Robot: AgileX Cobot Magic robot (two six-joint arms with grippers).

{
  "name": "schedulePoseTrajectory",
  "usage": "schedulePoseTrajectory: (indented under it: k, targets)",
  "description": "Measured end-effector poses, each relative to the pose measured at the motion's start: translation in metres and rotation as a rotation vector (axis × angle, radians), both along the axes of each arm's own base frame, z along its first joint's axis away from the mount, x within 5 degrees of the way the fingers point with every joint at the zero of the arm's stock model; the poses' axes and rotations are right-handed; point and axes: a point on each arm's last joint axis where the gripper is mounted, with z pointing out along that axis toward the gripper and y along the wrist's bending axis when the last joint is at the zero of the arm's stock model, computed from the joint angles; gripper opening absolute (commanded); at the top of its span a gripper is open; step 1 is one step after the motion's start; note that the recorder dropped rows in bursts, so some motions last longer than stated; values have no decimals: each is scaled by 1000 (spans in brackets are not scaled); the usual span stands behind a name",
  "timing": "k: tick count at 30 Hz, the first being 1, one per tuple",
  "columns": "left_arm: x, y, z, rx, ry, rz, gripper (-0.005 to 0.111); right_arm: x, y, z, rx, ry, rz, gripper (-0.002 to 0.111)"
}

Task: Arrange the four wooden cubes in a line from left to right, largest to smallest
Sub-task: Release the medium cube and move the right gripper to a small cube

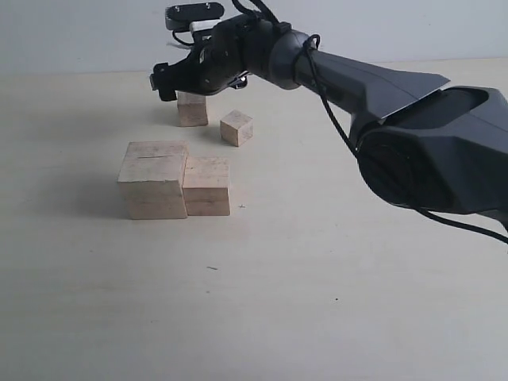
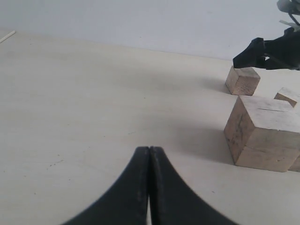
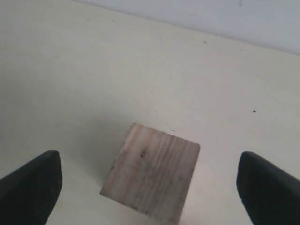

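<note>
The largest cube [image 1: 154, 180], marked by a thin saw-line, stands on the table with the second-largest cube [image 1: 207, 186] touching its right side. Farther back sit a mid-size cube [image 1: 192, 109] and, to its right, the smallest cube [image 1: 236, 128]. My right gripper [image 1: 164, 83] hovers open just above the mid-size cube [image 3: 152, 172], fingers [image 3: 33, 180] spread wide on either side of it, not touching. My left gripper [image 2: 149, 154] is shut and empty, high over the table left of the largest cube [image 2: 262, 133]; the mid-size cube [image 2: 242, 80] lies beyond.
The right arm [image 1: 381, 103] stretches across from the right over the back of the pale table [image 1: 317, 302]. A pale wall [image 1: 79, 32] rises behind the table's far edge.
</note>
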Motion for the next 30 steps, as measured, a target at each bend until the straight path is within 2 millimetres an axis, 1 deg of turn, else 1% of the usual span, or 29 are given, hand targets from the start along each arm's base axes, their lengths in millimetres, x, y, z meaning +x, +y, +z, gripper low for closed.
schedulePoseTrajectory:
  k: [3, 5, 11, 22, 27, 30]
  targets:
    - [0, 0, 0, 0, 0, 0, 0, 0, 0, -10, 5, 27, -21, 94]
    - [0, 0, 0, 0, 0, 0, 0, 1, 0, -12, 16, 29, -30, 94]
    - [0, 0, 0, 0, 0, 0, 0, 2, 1, -11, 33, 11, -32, 90]
    - [0, 0, 0, 0, 0, 0, 0, 2, 1, -12, 33, 13, -34, 90]
    - [0, 0, 0, 0, 0, 0, 0, 1, 0, -22, 11, 45, -37, 90]
    - [0, 0, 0, 0, 0, 0, 0, 0, 0, -24, -1, 60, -38, 88]
